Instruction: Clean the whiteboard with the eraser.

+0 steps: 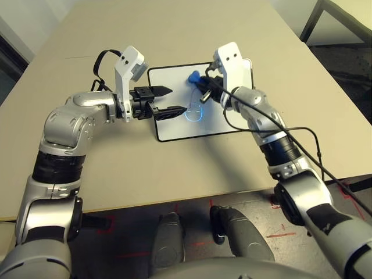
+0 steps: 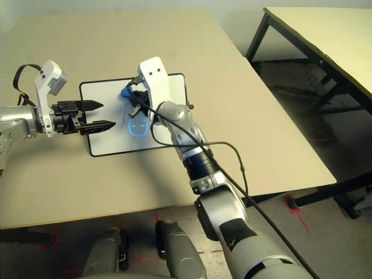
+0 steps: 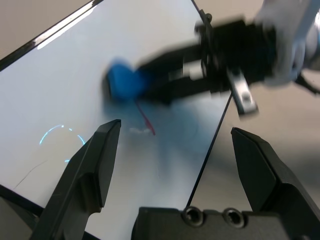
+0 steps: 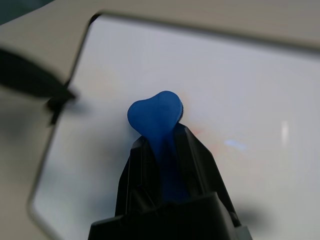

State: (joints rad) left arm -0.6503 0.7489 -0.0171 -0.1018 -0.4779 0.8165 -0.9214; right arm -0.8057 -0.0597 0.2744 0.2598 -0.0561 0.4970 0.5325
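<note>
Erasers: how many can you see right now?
1. The blue eraser is clamped in the right tool, over the far part of the whiteboard. The arms cover parts of the board, so something small could be hidden there.

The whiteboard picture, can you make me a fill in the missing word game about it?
1. The right hand squeezes a small eraser whose colour is ____.
2. The eraser is pressed against the ____, which is propped up on the table.
3. The left hand holds nothing; its fingers are ____.
4. A thin mark left on the whiteboard is coloured ____.

Missing words: blue; whiteboard; open; red
</note>
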